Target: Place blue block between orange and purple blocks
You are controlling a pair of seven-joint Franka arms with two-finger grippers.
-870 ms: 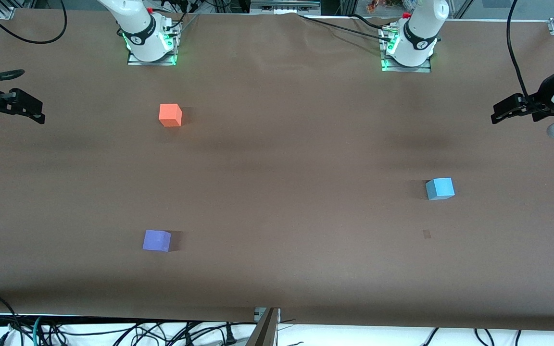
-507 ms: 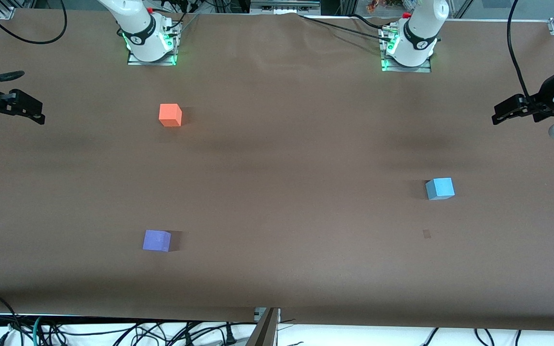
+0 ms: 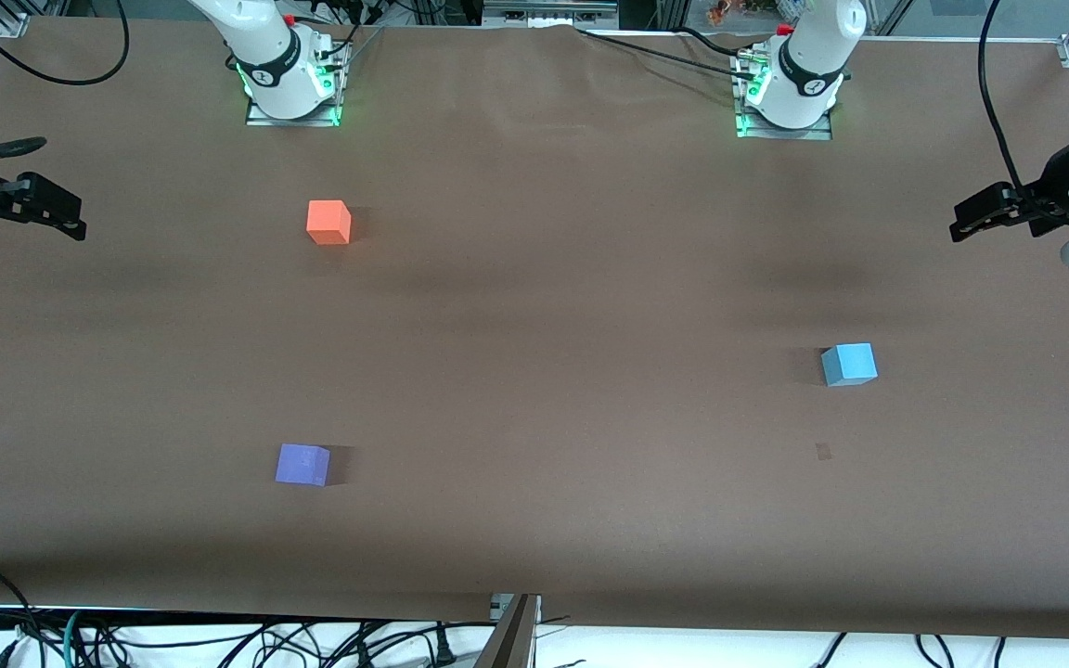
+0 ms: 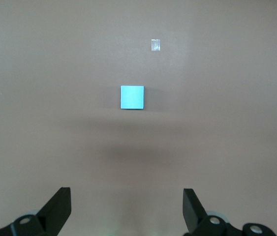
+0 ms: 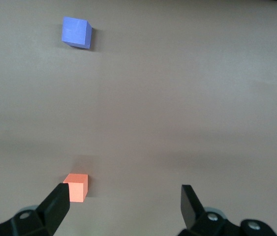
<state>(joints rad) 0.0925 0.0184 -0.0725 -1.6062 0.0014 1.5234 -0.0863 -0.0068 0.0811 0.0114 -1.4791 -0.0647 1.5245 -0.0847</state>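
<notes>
The blue block (image 3: 848, 364) lies on the brown table toward the left arm's end. The orange block (image 3: 328, 223) lies toward the right arm's end, near that arm's base. The purple block (image 3: 302, 464) lies nearer to the front camera than the orange one. My left gripper (image 3: 961, 223) hangs open and empty over the table's left-arm end. Its wrist view shows the blue block (image 4: 132, 97) well ahead of the open gripper (image 4: 127, 206). My right gripper (image 3: 75, 221) hangs open and empty over the right-arm end. Its wrist view (image 5: 126, 206) shows the orange block (image 5: 76, 187) and the purple block (image 5: 76, 32).
A small pale mark (image 3: 823, 452) sits on the table, nearer to the front camera than the blue block; it also shows in the left wrist view (image 4: 155, 44). The arm bases (image 3: 289, 88) (image 3: 790, 93) stand at the table's back edge. Cables and a metal post (image 3: 511, 631) lie along the front edge.
The left arm's hand has not moved. The three blocks and the right gripper have not moved.
</notes>
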